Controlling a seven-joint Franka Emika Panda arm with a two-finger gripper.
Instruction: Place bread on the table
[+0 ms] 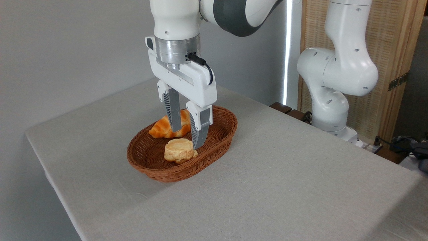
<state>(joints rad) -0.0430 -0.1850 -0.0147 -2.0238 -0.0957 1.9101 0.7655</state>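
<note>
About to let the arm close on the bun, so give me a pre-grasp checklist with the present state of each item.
1. Gripper open: ok, the fingers stand apart with a clear gap.
2. Bun in the wicker basket and free: ok, it lies on the basket floor and nothing rests on it.
3. Fingers straddle the bun: not yet. The left fingertip overlaps the bun's edge in the view; the right one hangs further back, in front of the croissant.
4. Croissant clear of the fingers: cannot tell, the one view gives no depth.
5. Depth low enough for a grip: cannot tell.
6. Cloth-covered table has free space beside the basket: ok.
</note>
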